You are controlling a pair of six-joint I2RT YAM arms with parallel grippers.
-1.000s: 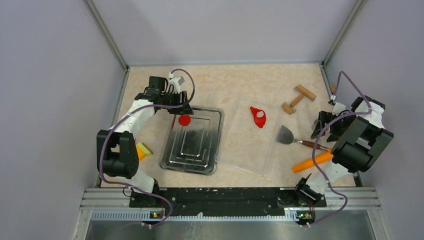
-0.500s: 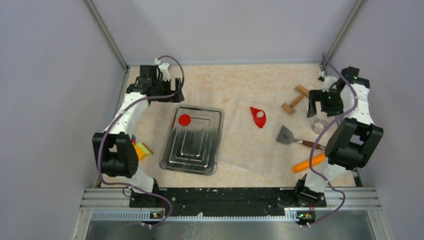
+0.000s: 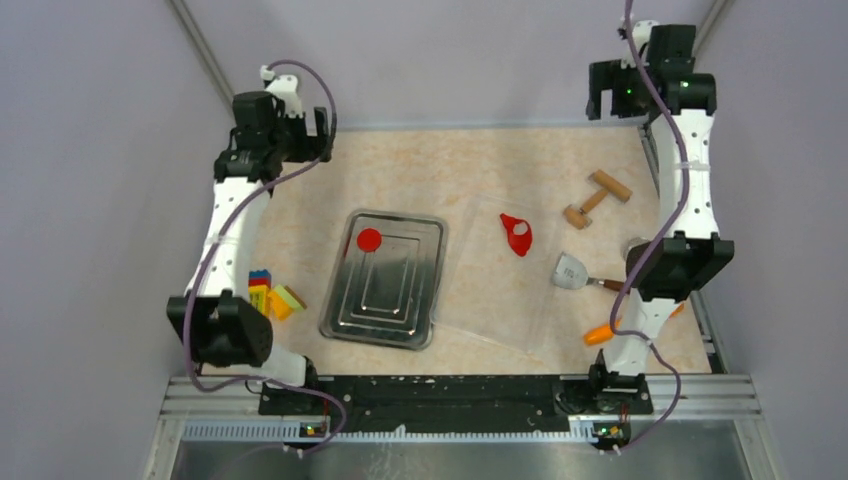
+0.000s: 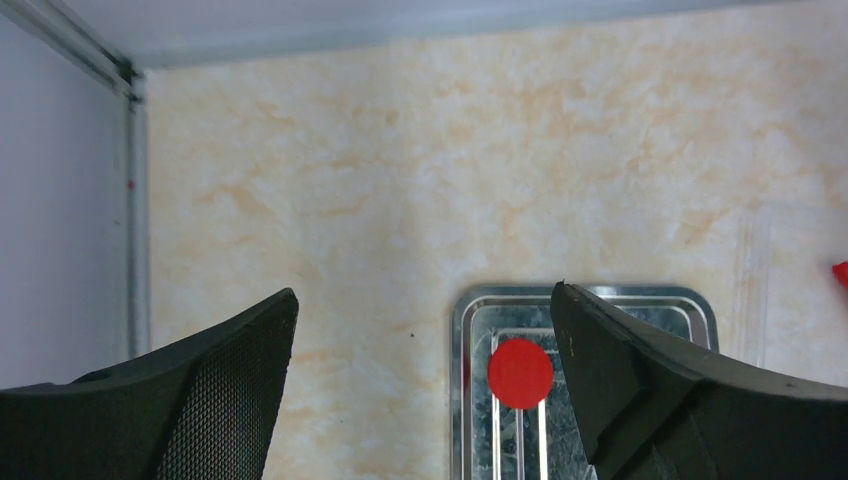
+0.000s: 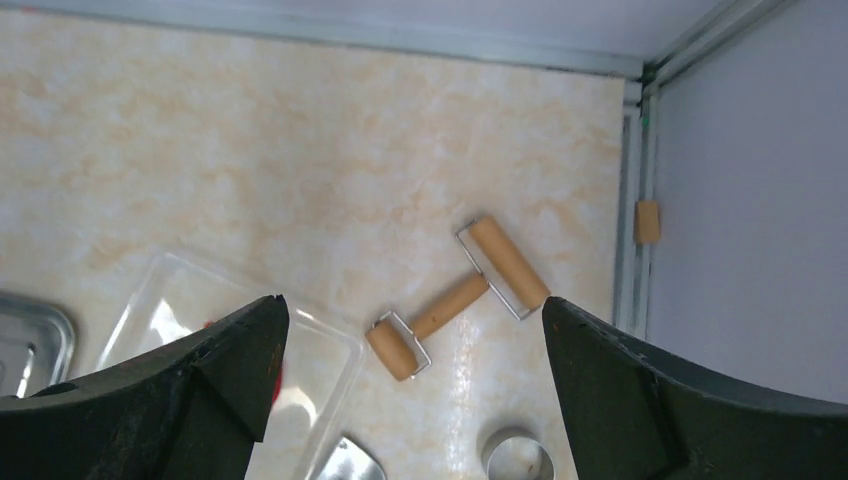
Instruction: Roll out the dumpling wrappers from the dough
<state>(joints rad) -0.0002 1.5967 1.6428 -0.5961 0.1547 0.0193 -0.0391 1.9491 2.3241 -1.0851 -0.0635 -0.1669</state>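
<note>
Resting in the far left corner of the stepped metal tray, the dumpling wrapper is a neat red disc and the only thing in it. Just right of the tray, a clear plastic sheet carries the dough, a red scrap with a round hole. The left gripper and right gripper hang high over the far corners of the table, each spread wide and holding nothing. A wooden roller lies below the right one, near a metal ring cutter.
</note>
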